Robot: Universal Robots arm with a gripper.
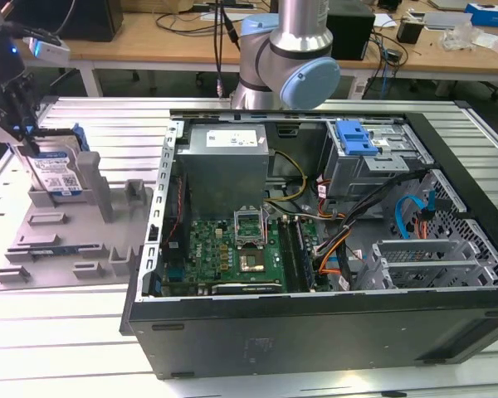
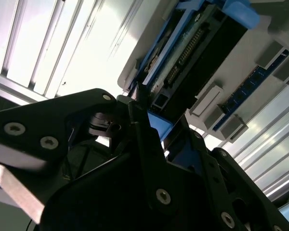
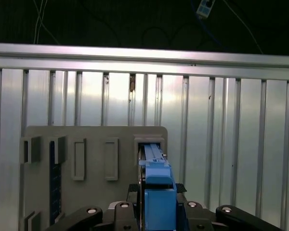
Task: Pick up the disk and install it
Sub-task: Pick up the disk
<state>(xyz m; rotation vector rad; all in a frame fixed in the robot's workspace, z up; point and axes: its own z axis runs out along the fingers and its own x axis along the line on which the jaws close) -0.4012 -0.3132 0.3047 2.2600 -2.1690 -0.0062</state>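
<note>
The disk (image 1: pixel 56 172) stands on edge in a slot of the grey holder tray (image 1: pixel 75 249) at the exterior view's left, its white-and-blue label facing out and its blue carrier frame around it. My gripper (image 1: pixel 31 148) hangs over the disk's top end. In the first wrist view the blue frame (image 3: pixel 159 192) sits between the two black fingers of the gripper (image 3: pixel 157 188), which press on both of its sides. In the second wrist view the gripper (image 2: pixel 154 122) clamps the disk (image 2: pixel 192 53) at its blue edge. The disk's lower end still rests in the slot.
The open computer case (image 1: pixel 315 319) lies at the exterior view's right, with a motherboard (image 1: pixel 232 253), a grey power supply box (image 1: pixel 224 157) and a drive cage with a blue tab (image 1: pixel 354 137). The arm's base (image 1: pixel 286 58) stands behind the case. The table is ribbed aluminium (image 3: pixel 231 144).
</note>
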